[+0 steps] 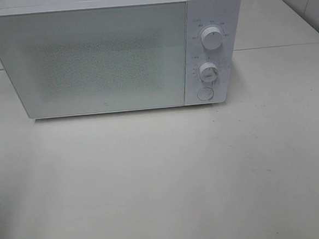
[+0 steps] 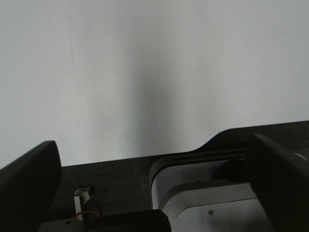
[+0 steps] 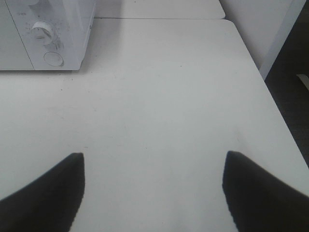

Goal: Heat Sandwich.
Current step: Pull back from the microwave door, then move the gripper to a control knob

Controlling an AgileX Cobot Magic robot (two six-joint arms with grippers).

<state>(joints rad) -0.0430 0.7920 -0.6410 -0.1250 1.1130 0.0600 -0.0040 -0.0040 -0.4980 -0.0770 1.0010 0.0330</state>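
The sandwich is out of view in every frame. A white microwave (image 1: 89,59) stands at the back of the white table (image 1: 163,179) with its door shut; its corner also shows in the right wrist view (image 3: 72,29). Neither arm appears in the high view. My left gripper (image 2: 149,159) is open, its dark fingers (image 2: 29,183) wide apart with nothing between them, over the table's edge and a white part of the robot base (image 2: 203,193). My right gripper (image 3: 154,157) is open too, above bare tabletop, well short of the microwave.
The microwave's control panel carries two knobs (image 1: 212,39) (image 1: 208,71) and a round button (image 1: 204,93). A second table (image 1: 272,13) joins on behind at the right. The table's right edge (image 3: 270,92) drops off to a dark floor.
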